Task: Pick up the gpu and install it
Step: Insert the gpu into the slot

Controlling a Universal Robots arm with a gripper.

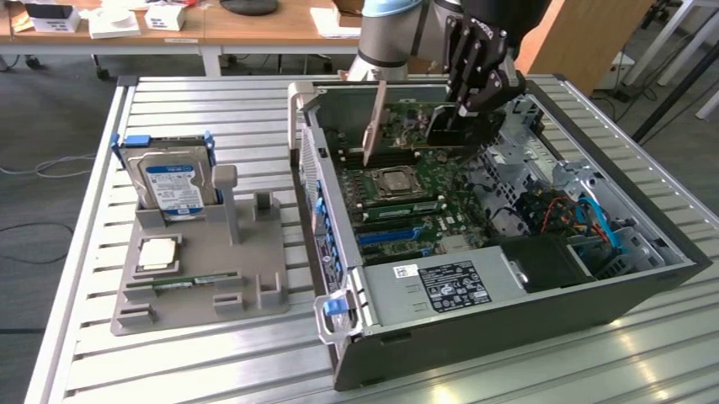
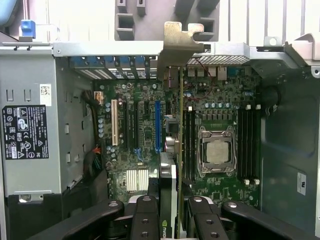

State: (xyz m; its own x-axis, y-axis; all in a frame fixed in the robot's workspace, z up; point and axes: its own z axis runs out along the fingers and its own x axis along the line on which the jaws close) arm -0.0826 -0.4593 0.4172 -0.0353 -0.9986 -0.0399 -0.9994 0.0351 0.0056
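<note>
Mid-install, the gpu (image 2: pixel 170 172) is gripped between the gripper's (image 2: pixel 170 215) fingers above the motherboard (image 2: pixel 132 150); alignment with a slot (image 2: pixel 158 125) beneath is judged necessary.

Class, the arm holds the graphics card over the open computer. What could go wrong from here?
1. The gpu seems to hang between the blue slot and the CPU socket, not over the slot; lowered so, it may strike the board.
2. Its bracket sits at the case rim and could catch there.
3. The jaws grip one end only, so the card might tilt.
</note>
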